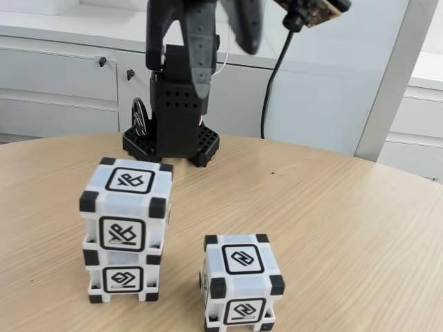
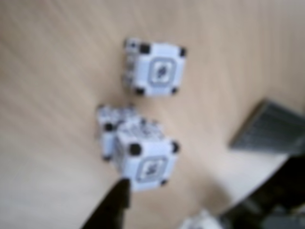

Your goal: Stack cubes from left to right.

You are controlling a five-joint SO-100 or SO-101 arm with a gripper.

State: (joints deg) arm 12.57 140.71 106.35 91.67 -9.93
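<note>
In the fixed view two white cubes with black corners stand stacked at the left. The upper cube (image 1: 127,200) sits slightly askew on the lower cube (image 1: 123,278). A third cube (image 1: 242,280) stands alone on the table to their right. My gripper (image 1: 227,72) hangs high above the back of the table, open and blurred, with nothing between its fingers. The blurred wrist view looks down on the stack (image 2: 145,160) and the single cube (image 2: 159,69) beyond it. One dark finger (image 2: 112,210) enters from the bottom edge, just beside the stack's top.
The arm's black base (image 1: 172,131) stands at the back of the round wooden table (image 1: 346,221), with a black cable (image 1: 277,69) hanging behind it. White cabinets (image 1: 55,83) line the wall. A dark grey block (image 2: 271,129) lies at the right in the wrist view.
</note>
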